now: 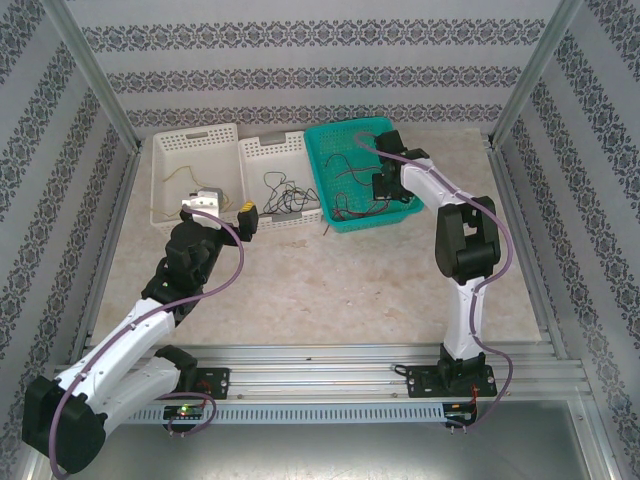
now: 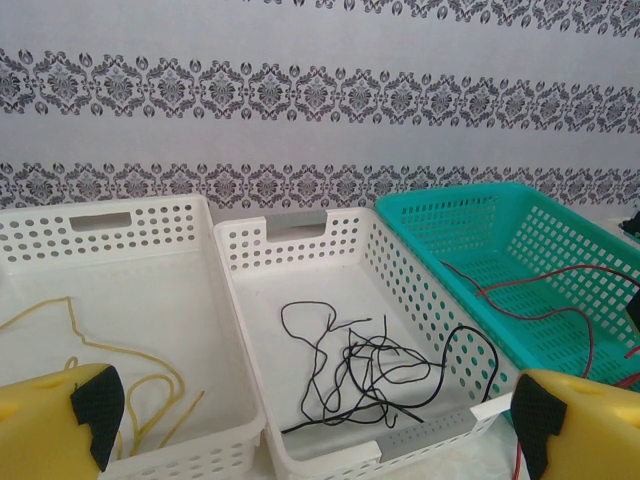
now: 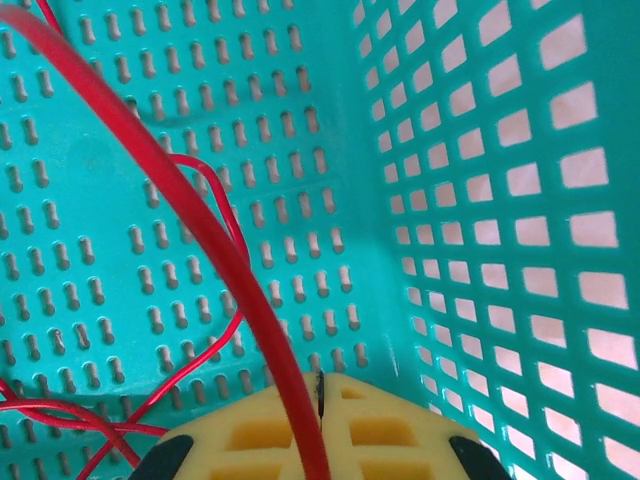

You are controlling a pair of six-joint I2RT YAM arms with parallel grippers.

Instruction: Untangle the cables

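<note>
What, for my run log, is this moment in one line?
left gripper: open, empty | right gripper: shut on red cable in teal basket | yellow cable: left white basket | black cables: middle white basket

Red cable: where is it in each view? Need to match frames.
Top external: red cable inside the teal basket, upper middle.
Left wrist: red cable at right, on the teal basket floor.
Right wrist: red cable arcs from top left into the shut right gripper.
Shared landmark: the teal basket.
</note>
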